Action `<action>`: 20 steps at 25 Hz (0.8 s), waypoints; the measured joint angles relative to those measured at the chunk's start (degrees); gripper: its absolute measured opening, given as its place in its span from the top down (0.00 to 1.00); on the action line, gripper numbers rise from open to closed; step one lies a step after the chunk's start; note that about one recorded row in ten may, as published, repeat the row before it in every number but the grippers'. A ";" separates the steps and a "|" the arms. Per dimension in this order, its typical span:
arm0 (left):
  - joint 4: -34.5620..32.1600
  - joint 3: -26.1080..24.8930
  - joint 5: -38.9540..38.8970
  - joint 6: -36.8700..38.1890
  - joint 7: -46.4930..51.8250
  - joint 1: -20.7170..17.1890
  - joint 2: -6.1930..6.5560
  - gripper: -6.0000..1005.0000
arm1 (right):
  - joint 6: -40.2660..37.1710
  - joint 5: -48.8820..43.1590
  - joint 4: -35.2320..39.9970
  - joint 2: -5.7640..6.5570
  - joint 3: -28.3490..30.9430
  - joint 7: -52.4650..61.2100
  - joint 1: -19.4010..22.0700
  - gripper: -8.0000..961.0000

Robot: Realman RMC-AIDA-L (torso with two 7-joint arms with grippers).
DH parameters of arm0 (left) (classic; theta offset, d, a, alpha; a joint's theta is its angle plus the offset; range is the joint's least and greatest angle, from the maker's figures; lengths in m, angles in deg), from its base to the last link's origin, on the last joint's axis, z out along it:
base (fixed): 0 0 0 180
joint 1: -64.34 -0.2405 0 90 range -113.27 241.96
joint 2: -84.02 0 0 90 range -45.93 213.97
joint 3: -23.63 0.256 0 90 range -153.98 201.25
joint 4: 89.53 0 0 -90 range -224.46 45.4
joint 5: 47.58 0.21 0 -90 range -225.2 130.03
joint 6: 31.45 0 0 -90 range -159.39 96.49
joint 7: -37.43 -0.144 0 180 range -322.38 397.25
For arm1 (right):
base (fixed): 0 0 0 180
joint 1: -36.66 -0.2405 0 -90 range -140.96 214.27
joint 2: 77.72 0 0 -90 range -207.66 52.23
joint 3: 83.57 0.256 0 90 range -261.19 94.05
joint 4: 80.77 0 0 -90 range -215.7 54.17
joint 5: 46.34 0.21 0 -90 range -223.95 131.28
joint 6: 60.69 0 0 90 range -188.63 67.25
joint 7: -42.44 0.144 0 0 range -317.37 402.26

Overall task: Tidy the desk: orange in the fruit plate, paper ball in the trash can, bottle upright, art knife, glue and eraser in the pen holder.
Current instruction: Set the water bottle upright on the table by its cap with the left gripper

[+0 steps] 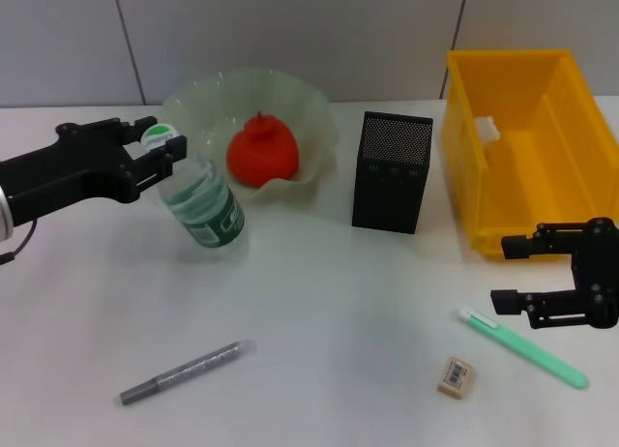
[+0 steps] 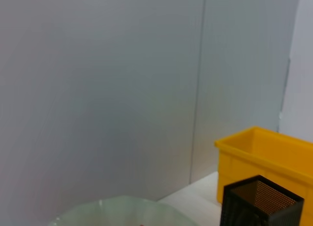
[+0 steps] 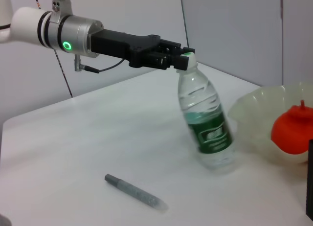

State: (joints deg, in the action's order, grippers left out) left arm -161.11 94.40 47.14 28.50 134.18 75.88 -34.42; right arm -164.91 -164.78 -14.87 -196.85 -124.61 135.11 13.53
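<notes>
Gripping the bottle (image 1: 202, 201) at its cap, left gripper (image 1: 166, 153) clamped, bottle tilted, base on the table (image 1: 319, 312) beside the fruit plate (image 1: 305, 113) holding the orange (image 1: 262, 151). Right gripper (image 1: 505, 271) spread apart, just beside the art knife (image 1: 527, 348); eraser (image 1: 456, 376) near, glue (image 1: 186, 371) well apart.

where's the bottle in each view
Head view: bottle left of centre, tilted, cap held by the left gripper, beside the fruit plate.
Left wrist view: not in it.
Right wrist view: centre, tilted, left gripper on its cap.
Shared landmark: the fruit plate.
</notes>
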 joint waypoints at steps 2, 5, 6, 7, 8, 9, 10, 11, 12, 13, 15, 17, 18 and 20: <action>0.05 -0.92 -1.62 0.31 -0.43 -1.09 0.04 0.57 | 0.00 -0.01 -0.28 0.01 0.00 -0.01 -0.35 0.22; 0.11 -1.22 -2.03 0.65 -0.74 -1.50 0.03 0.57 | 0.00 -0.03 -0.51 0.03 0.00 -0.01 -0.76 0.22; 0.11 -1.22 -2.03 0.65 -0.74 -1.50 0.03 0.57 | 0.00 -0.03 -0.68 0.03 0.00 0.00 -0.87 0.22; 0.31 -1.43 -2.23 0.95 -1.04 -1.66 0.00 0.57 | 0.00 -0.04 -0.84 0.04 0.00 -0.01 -0.97 0.22; 0.31 -1.43 -2.23 0.95 -1.04 -1.66 0.00 0.57 | 0.00 -0.04 -0.95 0.04 0.00 -0.01 -1.05 0.22; 0.31 -1.43 -2.23 0.95 -1.04 -1.66 0.00 0.57 | 0.02 -0.04 -1.01 0.04 0.00 -0.01 -1.09 0.22; 0.31 -1.43 -2.23 0.95 -1.04 -1.66 0.00 0.57 | 0.03 -0.04 -1.04 0.04 0.00 -0.01 -1.11 0.22; 1.86 -1.10 -2.86 1.39 -1.62 -1.22 -0.11 0.57 | 0.04 -0.04 -1.07 0.04 0.00 -0.01 -1.14 0.22; 1.86 -1.10 -2.86 1.39 -1.62 -1.22 -0.11 0.57 | 0.05 -0.04 -1.09 0.04 0.00 -0.02 -1.17 0.22; 2.06 -1.07 -2.90 1.42 -1.64 -1.02 -0.12 0.57 | 0.07 -0.04 -1.11 0.04 0.00 -0.03 -1.19 0.22; 2.06 -1.07 -2.90 1.42 -1.64 -1.02 -0.12 0.57 | 0.11 -0.04 -1.12 0.04 0.00 -0.09 -1.20 0.22; 1.85 -1.35 -2.98 1.66 -1.65 -0.97 -0.13 0.57 | 0.15 -0.04 -1.14 0.04 0.00 -0.15 -1.21 0.22; 1.67 -1.52 -3.08 1.70 -1.65 -0.87 -0.12 0.57 | 0.17 -0.04 -1.18 0.04 0.00 -0.16 -1.21 0.22; 1.67 -1.52 -3.08 1.70 -1.65 -0.87 -0.12 0.57 | 0.22 -0.04 -1.26 0.04 0.00 -0.17 -1.22 0.22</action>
State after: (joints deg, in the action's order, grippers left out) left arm -159.44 92.87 44.06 30.20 132.53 75.01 -34.53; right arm -164.69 -164.82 -16.13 -196.80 -124.61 134.94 12.31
